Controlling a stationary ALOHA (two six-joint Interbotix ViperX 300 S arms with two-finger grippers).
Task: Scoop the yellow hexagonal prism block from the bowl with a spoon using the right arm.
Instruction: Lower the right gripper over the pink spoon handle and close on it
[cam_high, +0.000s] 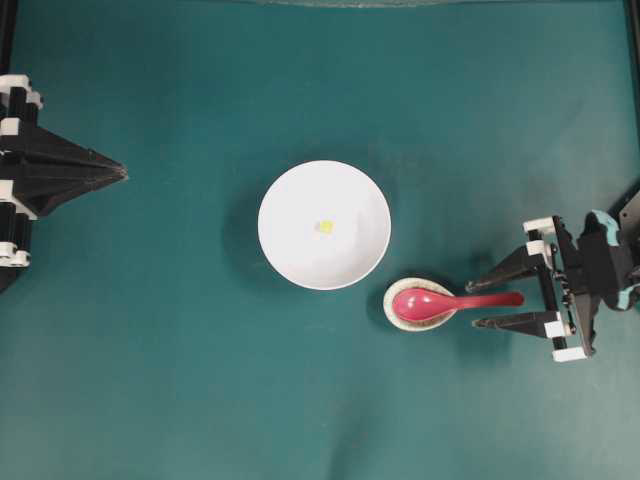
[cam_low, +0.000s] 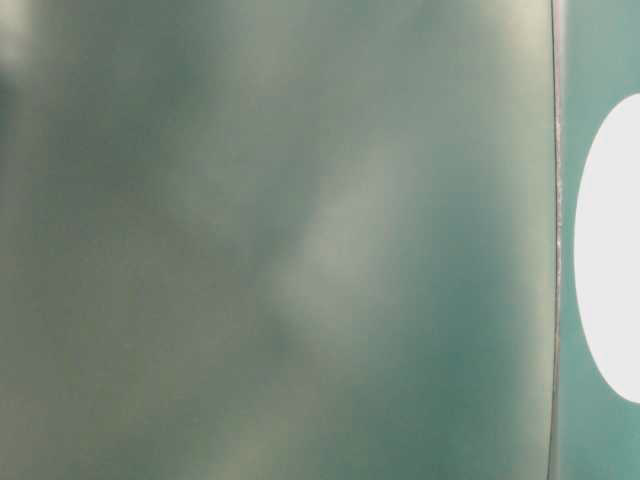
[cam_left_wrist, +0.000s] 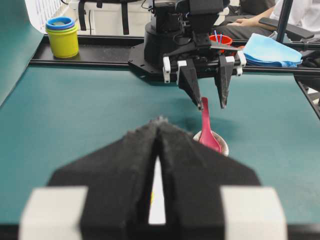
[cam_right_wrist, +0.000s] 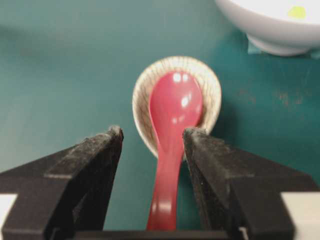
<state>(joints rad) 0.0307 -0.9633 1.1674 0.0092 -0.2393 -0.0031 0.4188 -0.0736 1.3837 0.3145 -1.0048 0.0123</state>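
The white bowl (cam_high: 345, 190) sits mid-table with the tiny yellow hexagonal prism block (cam_high: 325, 227) inside it. Right of the bowl, the pink-red spoon (cam_high: 440, 302) lies with its head in a speckled spoon rest (cam_high: 392, 312), handle pointing right. My right gripper (cam_high: 475, 305) is open and straddles the handle; in the right wrist view the spoon (cam_right_wrist: 167, 170) runs between the fingers of the gripper (cam_right_wrist: 154, 132), nearer the right one, with a clear gap on the left. The bowl (cam_right_wrist: 270, 30) and block (cam_right_wrist: 296, 12) show at top right there. My left gripper (cam_high: 120, 172) is shut at the far left, empty.
In the left wrist view, stacked yellow and blue cups (cam_left_wrist: 62, 37), a red cup (cam_left_wrist: 220, 39) and a blue cloth (cam_left_wrist: 272, 50) sit beyond the table's far rail. The table-level view is blurred, showing only a white shape (cam_low: 610, 250) at its right edge.
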